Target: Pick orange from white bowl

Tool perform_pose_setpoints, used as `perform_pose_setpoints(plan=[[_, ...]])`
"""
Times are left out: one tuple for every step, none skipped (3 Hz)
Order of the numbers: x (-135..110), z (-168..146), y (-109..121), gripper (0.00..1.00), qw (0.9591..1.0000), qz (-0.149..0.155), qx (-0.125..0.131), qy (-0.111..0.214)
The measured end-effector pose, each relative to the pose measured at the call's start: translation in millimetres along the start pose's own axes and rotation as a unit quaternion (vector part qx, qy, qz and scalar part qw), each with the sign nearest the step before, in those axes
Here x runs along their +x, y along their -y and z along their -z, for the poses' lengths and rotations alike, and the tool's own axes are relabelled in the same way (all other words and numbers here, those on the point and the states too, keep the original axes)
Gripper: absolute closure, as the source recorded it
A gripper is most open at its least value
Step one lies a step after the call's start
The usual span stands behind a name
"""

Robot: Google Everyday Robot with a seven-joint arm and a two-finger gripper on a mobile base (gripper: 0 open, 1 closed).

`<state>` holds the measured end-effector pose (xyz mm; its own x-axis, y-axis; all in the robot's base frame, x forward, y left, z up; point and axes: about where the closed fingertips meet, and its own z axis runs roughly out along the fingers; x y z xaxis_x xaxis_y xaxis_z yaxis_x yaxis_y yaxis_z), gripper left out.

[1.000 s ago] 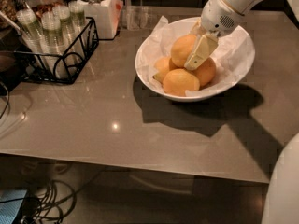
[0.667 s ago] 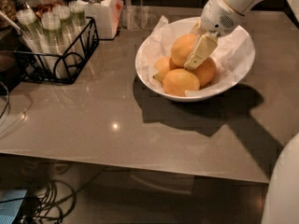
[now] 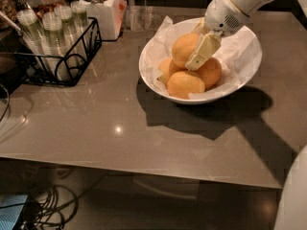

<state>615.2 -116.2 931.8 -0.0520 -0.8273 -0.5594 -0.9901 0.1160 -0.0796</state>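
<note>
The gripper has closed and moved slightly since the picture a second ago: it is still over the white bowl (image 3: 211,97). Its pale yellow tip lies right on the orange (image 3: 183,48), touching the side that faces the arm. I cannot tell if the gripper is squeezing the orange or just resting on it.

The orange sits on top of the pile in the bowl. It is the highest fruit. A darker, rounder fruit (image 3: 210,73) is just below the gripper. Another yellow fruit (image 3: 184,84) lies at the front of the bowl, and a smaller fruit (image 3: 166,68) peeks out beside it. Crumpled white paper (image 3: 240,51) lines the bowl under the fruit.

The white arm (image 3: 242,1) comes down from the top corner of the view.

The bowl stands on a smooth grey-brown table (image 3: 120,128). The bowl and arm throw a dark shadow (image 3: 206,121) on it. A black wire rack (image 3: 72,63) with clear cups (image 3: 53,28) stands at the far end of the table, well apart from the bowl. A jar with a white lid (image 3: 98,1) is just beside the rack.

Under the table the floor is dark, with some cables (image 3: 48,205) lying there.
</note>
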Motion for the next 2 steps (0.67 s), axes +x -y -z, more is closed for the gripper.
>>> perform_pose_setpoints(plan=[[-21, 24, -27, 1.0, 0.9985, 0.021, 0.017, 0.047], [-37, 68, -90, 1.0, 0.9921, 0.03, 0.076, 0.096]])
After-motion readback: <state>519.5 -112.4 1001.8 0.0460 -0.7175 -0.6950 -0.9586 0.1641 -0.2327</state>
